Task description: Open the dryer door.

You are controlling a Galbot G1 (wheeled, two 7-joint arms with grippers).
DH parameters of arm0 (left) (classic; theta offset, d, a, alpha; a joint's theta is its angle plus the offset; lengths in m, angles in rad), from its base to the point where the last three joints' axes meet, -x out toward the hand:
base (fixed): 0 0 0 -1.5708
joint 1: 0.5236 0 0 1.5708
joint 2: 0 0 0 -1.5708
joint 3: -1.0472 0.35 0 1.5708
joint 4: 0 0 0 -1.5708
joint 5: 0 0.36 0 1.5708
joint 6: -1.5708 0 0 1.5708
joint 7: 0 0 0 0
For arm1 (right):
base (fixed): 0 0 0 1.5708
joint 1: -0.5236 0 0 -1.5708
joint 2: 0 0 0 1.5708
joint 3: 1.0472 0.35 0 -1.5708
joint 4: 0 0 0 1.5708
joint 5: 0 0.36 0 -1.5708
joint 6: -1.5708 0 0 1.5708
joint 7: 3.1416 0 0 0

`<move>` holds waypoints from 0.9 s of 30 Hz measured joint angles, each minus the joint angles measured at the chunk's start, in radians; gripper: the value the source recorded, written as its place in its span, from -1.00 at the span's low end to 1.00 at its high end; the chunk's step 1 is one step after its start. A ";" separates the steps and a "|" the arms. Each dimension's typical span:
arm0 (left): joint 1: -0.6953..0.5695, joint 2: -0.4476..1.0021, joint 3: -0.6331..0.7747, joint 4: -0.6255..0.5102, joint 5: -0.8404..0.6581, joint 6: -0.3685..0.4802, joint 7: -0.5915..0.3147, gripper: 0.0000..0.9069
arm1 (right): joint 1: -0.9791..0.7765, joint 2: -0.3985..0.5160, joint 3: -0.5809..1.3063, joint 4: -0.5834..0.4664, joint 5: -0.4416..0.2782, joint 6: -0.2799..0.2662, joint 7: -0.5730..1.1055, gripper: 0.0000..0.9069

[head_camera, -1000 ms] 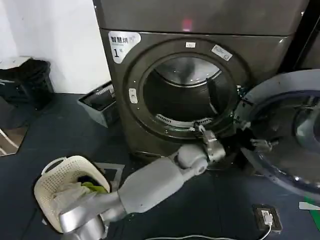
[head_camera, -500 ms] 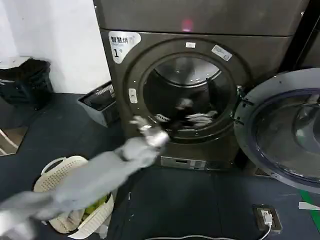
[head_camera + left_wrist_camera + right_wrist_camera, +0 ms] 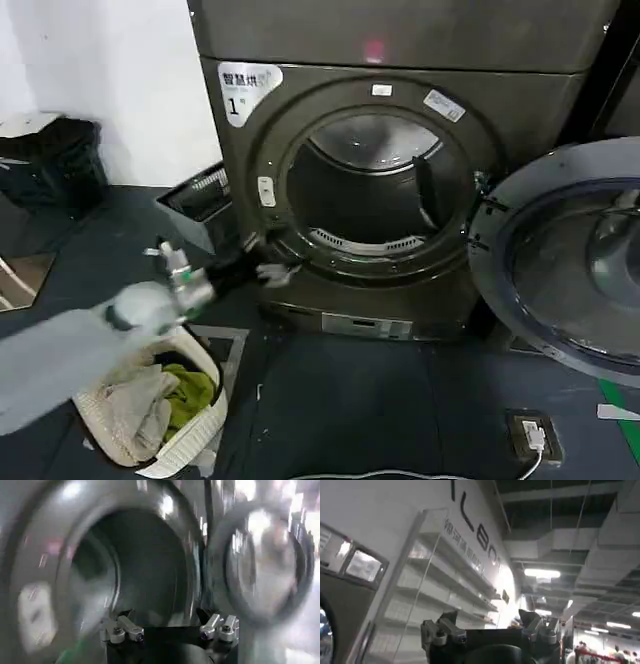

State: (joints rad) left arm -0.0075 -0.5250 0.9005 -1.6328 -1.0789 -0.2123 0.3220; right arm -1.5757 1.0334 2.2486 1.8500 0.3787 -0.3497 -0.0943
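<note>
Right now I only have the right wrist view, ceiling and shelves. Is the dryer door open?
Observer: Yes. In the head view the dryer door stands swung wide, right of the drum opening.
Operator: My right gripper is open, facing the ceiling. Where's the left gripper?
Observer: The left gripper is at the opening's lower left edge, apart from the door.
Operator: Holding anything?
Observer: No, its wrist view shows it open, empty.

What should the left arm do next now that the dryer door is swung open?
Probably finish pulling back to rest: the dryer door already hangs wide open to the right of the drum, and the left gripper, open and holding nothing, sits off the opening's lower left rim.
</note>
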 joint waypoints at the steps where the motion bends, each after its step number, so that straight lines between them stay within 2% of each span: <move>1: -0.024 0.029 0.027 -0.001 0.026 0.036 0.007 1.00 | 0.004 0.001 -0.006 0.000 -0.004 -0.001 -0.001 1.00; 4: -0.087 0.096 0.093 0.000 0.090 0.132 0.074 1.00 | 0.010 -0.002 -0.017 -0.010 -0.021 0.000 -0.005 1.00; 10: -0.257 0.154 0.257 0.033 0.247 0.302 0.280 1.00 | 0.011 -0.008 -0.019 -0.030 -0.023 0.002 -0.014 1.00; 13: -0.319 0.157 0.316 0.066 0.350 0.307 0.367 1.00 | 0.009 -0.010 -0.018 -0.043 -0.025 0.006 -0.014 1.00; 17: -0.354 0.153 0.359 0.131 0.497 0.269 0.446 1.00 | 0.004 -0.015 -0.014 -0.051 -0.027 0.008 -0.015 1.00; 21: -0.362 0.147 0.379 0.206 0.677 0.187 0.496 1.00 | 0.017 -0.018 -0.028 -0.062 -0.057 0.024 -0.012 1.00; 27: -0.351 0.142 0.389 0.239 0.796 0.163 0.506 1.00 | 0.022 -0.005 -0.047 -0.049 -0.067 0.026 -0.014 1.00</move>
State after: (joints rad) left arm -0.3581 -0.3832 1.2896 -1.3943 -0.2828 -0.0497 0.8278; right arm -1.5535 1.0283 2.2019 1.8014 0.3113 -0.3237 -0.1081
